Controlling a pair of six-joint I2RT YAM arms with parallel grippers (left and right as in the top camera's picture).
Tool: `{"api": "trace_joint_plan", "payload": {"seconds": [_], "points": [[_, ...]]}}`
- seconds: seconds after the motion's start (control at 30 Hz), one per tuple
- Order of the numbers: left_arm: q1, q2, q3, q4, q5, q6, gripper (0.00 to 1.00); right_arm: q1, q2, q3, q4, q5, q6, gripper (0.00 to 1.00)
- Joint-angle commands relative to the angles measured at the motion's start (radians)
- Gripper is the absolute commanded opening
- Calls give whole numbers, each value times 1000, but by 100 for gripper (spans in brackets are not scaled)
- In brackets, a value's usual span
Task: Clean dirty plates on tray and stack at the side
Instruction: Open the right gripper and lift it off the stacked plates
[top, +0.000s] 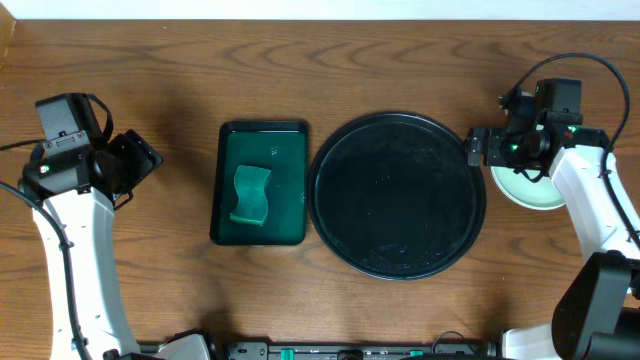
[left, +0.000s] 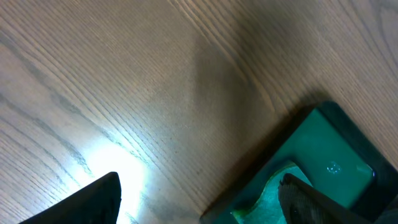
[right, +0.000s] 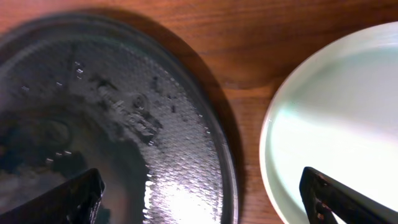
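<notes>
Two tools, both spread wide and gripping nothing. Your left tool (left: 199, 199) hovers over the bench (top: 150, 60) beside the green tray (top: 262, 126) with its sponge (top: 251, 195). Your right tool (right: 202, 196) hangs above the gap between the black tray (top: 398, 195) and the plates (top: 530, 192), which rest on the bench just right of it.

The tray (top: 400, 195) lies open; plates (top: 525, 193) sit beside its right rim.

Big round tray (top: 398, 195) sits in the middle. Smaller rectangular tray (top: 285, 170) is just beside it at 9 o'clock, with a sponge (top: 250, 195) lying in it toward 7. Plates (top: 530, 192) sit at the round tray's 3 o'clock, close beside its rim, not on it.
</notes>
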Motion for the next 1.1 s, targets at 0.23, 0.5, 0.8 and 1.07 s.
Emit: {"api": "trace_joint_plan", "payload": {"seconds": [0.23,0.5,0.8,1.07], "points": [[5,-6,14,-3,-10,-6,81,9,-19,3,-6,48,-34,99],[5,-6,14,-3,-10,-6,81,9,-19,3,-6,48,-34,99],[5,-6,14,-3,-10,-6,81,9,-19,3,-6,48,-34,99],[5,-6,14,-3,-10,-6,81,9,-36,3,-6,48,-34,99]]}}
